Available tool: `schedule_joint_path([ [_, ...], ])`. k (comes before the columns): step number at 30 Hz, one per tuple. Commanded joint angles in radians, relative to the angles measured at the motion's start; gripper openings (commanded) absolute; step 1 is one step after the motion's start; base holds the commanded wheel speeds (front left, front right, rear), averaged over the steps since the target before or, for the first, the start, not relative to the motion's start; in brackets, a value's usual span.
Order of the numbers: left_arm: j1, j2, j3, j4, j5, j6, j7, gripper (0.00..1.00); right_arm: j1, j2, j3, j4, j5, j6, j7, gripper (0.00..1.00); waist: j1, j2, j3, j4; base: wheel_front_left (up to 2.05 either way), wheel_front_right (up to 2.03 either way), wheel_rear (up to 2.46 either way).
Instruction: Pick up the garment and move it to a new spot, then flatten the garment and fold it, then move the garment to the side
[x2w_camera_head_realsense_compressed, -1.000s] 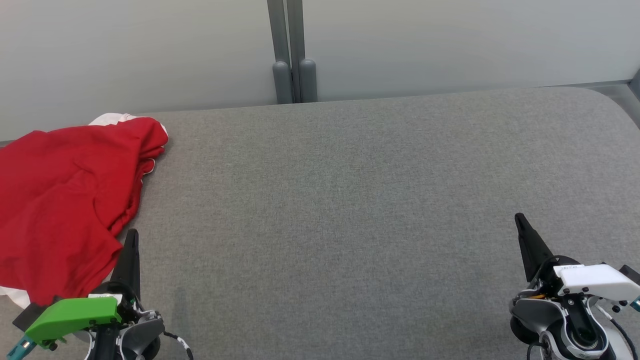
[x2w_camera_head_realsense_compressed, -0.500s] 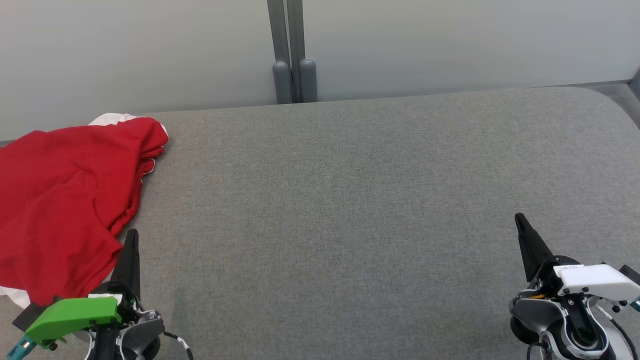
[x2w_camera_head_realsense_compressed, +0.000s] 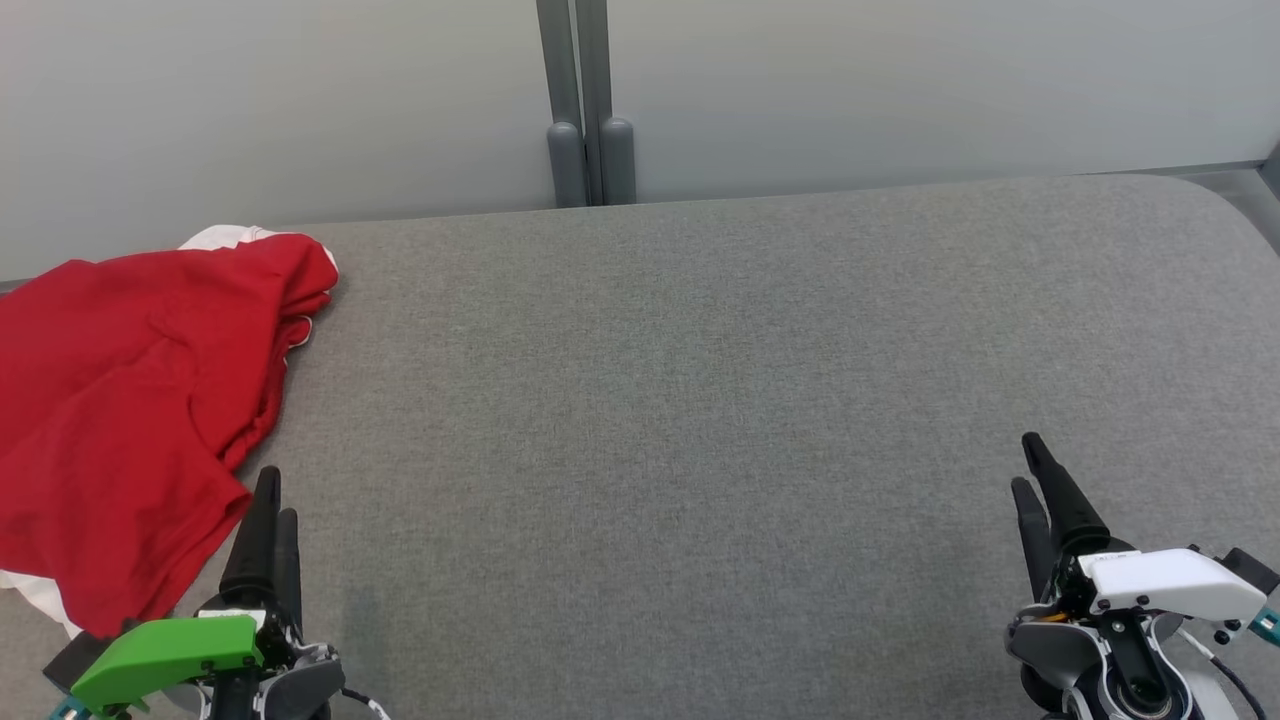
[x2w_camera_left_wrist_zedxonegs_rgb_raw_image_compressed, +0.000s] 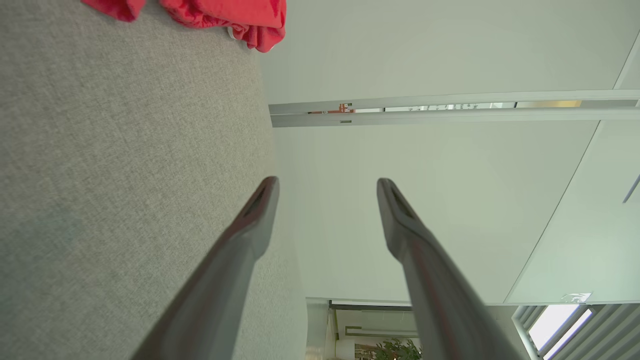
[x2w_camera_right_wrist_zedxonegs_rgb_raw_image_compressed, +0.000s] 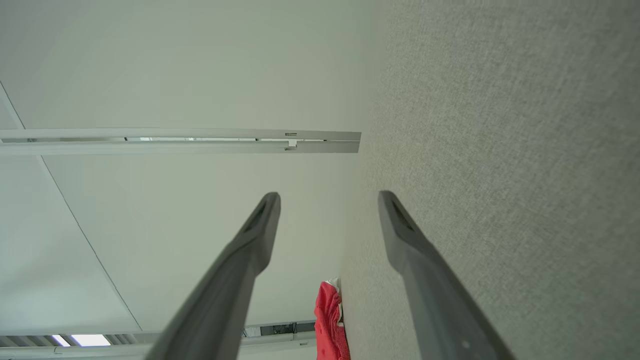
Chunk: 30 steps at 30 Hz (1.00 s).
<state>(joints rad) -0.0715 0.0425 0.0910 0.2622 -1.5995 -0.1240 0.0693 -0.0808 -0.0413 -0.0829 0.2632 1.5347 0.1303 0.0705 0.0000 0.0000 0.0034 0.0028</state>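
Observation:
The garment (x2w_camera_head_realsense_compressed: 120, 400) is a crumpled red cloth with white trim, heaped at the left end of the grey padded table (x2w_camera_head_realsense_compressed: 700, 380). A corner of the garment (x2w_camera_left_wrist_zedxonegs_rgb_raw_image_compressed: 220, 15) hangs at the top of the left wrist view, and the garment (x2w_camera_right_wrist_zedxonegs_rgb_raw_image_compressed: 327, 320) is a small red patch far off in the right wrist view. My left gripper (x2w_camera_head_realsense_compressed: 272, 495) stands open just right of the cloth's near edge, apart from it, nothing between its fingers (x2w_camera_left_wrist_zedxonegs_rgb_raw_image_compressed: 260, 210). At the lower right, my right gripper (x2w_camera_head_realsense_compressed: 1028, 468) is open and empty over bare table, its fingers (x2w_camera_right_wrist_zedxonegs_rgb_raw_image_compressed: 395, 220) well spread.
A pale wall panel (x2w_camera_head_realsense_compressed: 900, 90) with a grey vertical post (x2w_camera_head_realsense_compressed: 585, 100) stands right behind the table's far edge. The table's right end rounds off near the frame edge. Bare grey surface stretches between the two grippers.
Both grippers have opened: each showed a single closed tip before and now shows two separate fingers. Both have also shifted slightly. The garment has not moved.

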Motion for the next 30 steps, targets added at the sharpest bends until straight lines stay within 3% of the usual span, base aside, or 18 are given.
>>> schedule_joint_path([
  [1, -0.008, 0.012, -0.008, -0.021, 0.029, -0.003, -0.012, 1.00, -0.019, -0.006, 0.007, -0.026, -0.047, 0.000, -0.014, 1.00, 0.0000, 0.0000, 0.000, 0.001, 0.00, 0.00, 0.00],
  [30, 0.021, 0.039, -0.064, -0.035, 0.627, -0.005, -0.130, 1.00, 0.000, -0.050, 0.077, -0.096, -0.710, 0.000, -0.131, 1.00, 0.0000, 0.0000, -0.006, 0.013, 0.00, 0.00, 0.00],
])
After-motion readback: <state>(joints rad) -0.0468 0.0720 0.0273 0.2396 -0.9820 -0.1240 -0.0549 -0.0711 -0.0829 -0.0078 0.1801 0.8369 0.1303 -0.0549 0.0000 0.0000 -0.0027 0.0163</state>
